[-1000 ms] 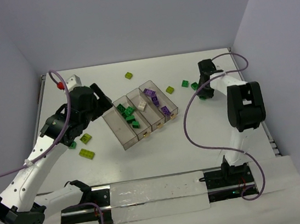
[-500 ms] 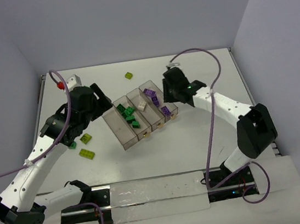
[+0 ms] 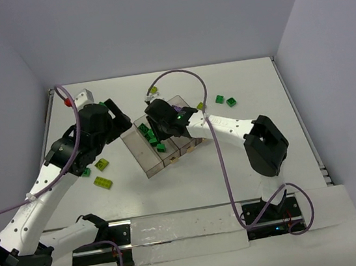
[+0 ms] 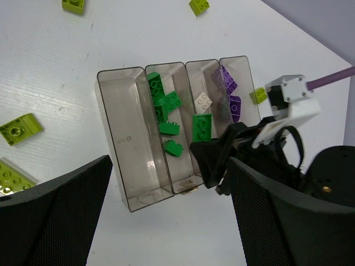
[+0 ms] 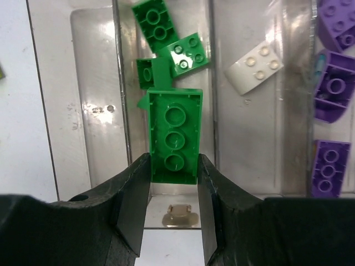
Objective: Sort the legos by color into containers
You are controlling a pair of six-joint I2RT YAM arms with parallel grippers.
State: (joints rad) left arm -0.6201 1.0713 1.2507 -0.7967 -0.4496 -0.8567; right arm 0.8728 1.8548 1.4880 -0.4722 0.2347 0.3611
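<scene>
The right gripper [image 5: 173,166] is closed on the long smooth sides of a dark green studded plastic brick [image 5: 173,136]. It holds the brick over the compartment of the clear smoky four-compartment plastic tray [image 4: 119,72] where other green bricks [image 4: 166,105] lie. The brick is probably light, rigid and slick, so this side pinch suits it. The left gripper [image 4: 166,205] hangs wide open and empty beside the tray.

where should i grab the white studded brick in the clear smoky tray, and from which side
Grip the white studded brick across its two longer side faces, straight down from above. It lies studs up and skewed, alone in its compartment of the clear smoky tray; the walls sit close by its short ends, while bare floor lies along its longer sides. A sideways approach looks blocked.
</scene>
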